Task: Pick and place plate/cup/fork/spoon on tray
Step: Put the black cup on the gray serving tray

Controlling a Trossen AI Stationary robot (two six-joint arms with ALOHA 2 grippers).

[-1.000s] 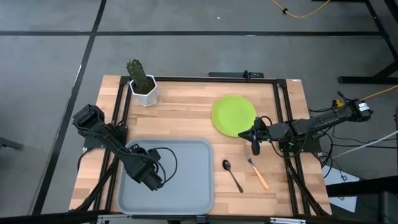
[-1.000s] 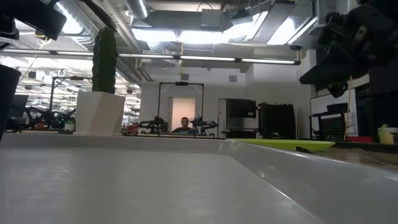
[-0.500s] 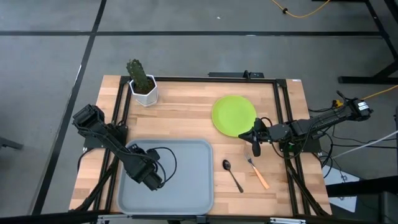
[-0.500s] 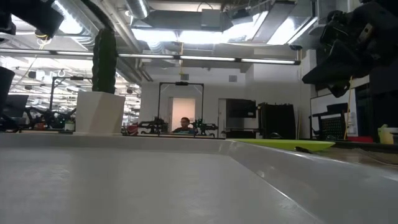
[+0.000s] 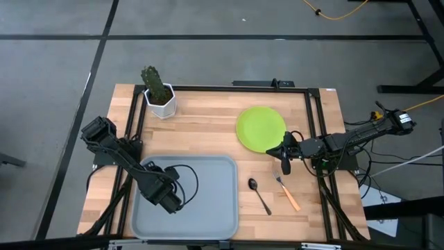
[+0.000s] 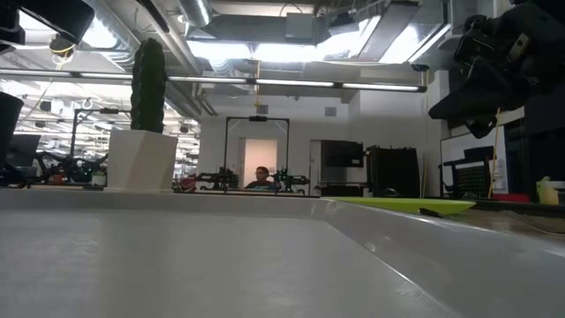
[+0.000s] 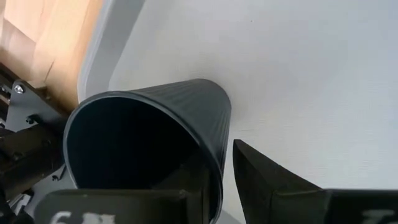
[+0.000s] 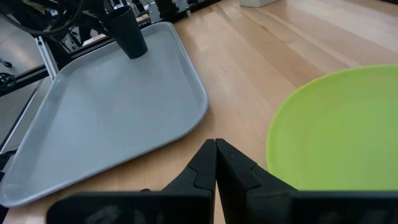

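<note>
We see the left gripper (image 7: 214, 180) clamped on the small black ribbed cup (image 7: 149, 140), seemingly just above the light-grey plastic tray (image 7: 298, 81); right gripper (image 8: 216, 163), fingers together, sits beside the lime-green round plate (image 8: 336, 130).

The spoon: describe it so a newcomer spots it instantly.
Start at the grey tray on the wooden table. Just right of its right edge lies the spoon. It is slim and all dark, unlike the orange-handled fork to its right.

In the high view, the left gripper (image 5: 168, 196) hides the cup (image 7: 161, 140) over the tray (image 5: 215, 208); the plate (image 8: 339, 134) runs off the right wrist view.
</note>
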